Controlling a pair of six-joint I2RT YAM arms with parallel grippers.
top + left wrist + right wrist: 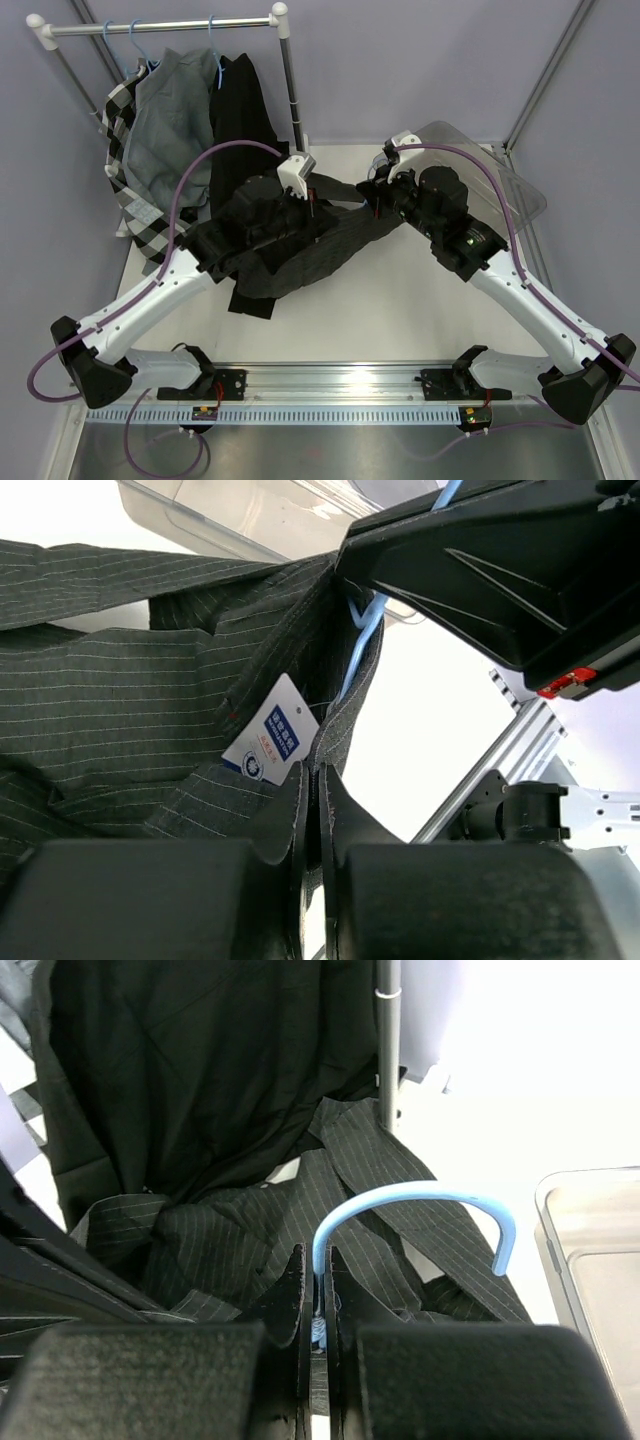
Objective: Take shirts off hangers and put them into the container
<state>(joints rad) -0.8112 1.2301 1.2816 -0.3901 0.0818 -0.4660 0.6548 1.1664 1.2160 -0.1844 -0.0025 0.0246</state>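
Note:
A black pinstriped shirt (310, 255) is held up between the two arms. My left gripper (316, 205) (320, 785) is shut on the fabric edge at its collar, just below a white and blue label (275, 742). The light-blue hanger (364, 645) is still inside the collar. My right gripper (373, 196) (318, 1295) is shut on the hanger's neck, and the hook (420, 1200) curves up to the right. Another black shirt (240, 115) (200, 1060) hangs on the rack. The clear container (522, 190) (590, 1250) stands at the right, behind the right arm.
A white rack (160, 25) stands at the back left, with a checked shirt (122, 130) and a grey shirt (170, 125) on light-blue hangers (133, 45). Its metal pole (388, 1040) rises just beyond the shirt between the arms. Walls close in both sides.

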